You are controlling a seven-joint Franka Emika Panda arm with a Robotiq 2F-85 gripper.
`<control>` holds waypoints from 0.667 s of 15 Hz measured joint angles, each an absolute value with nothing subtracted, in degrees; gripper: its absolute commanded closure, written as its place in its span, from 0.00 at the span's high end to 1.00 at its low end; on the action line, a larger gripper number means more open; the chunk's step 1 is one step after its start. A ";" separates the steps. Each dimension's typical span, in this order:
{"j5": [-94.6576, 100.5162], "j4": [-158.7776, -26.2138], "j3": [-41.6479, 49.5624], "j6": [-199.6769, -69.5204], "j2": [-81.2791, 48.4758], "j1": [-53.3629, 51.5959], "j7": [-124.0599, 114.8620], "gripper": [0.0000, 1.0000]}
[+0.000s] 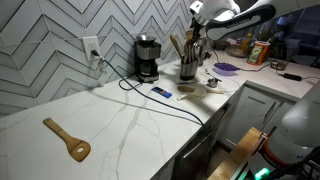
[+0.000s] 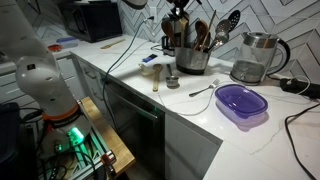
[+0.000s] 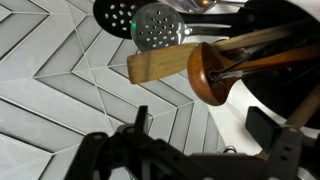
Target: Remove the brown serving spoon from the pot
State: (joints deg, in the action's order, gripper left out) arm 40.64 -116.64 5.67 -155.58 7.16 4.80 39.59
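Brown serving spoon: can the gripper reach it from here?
Probably yes. The open gripper faces the brown serving spoon with nothing between them, though a wooden spatula crowds it closely.

No words, numbers or signs can be read in any of the views, except a large G on the orange tub. The flat blue thing (image 1: 161, 92) lying on the counter near the pot (image 1: 187, 70) may have some print on it, but it is too small and blurry to tell.
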 measured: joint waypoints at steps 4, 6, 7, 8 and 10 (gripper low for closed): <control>44.83 -116.63 5.68 -157.44 5.23 5.11 39.57 1.00; 47.59 -116.57 5.70 -157.93 4.52 5.45 39.35 0.82; 49.01 -116.50 5.75 -158.10 4.21 5.61 39.09 0.74; 50.48 -116.42 5.79 -158.27 3.94 5.76 38.61 0.69; 53.40 -116.09 5.84 -158.36 3.40 5.96 37.20 0.63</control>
State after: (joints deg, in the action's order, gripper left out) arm 53.40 -116.09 5.84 -158.36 3.40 5.96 37.20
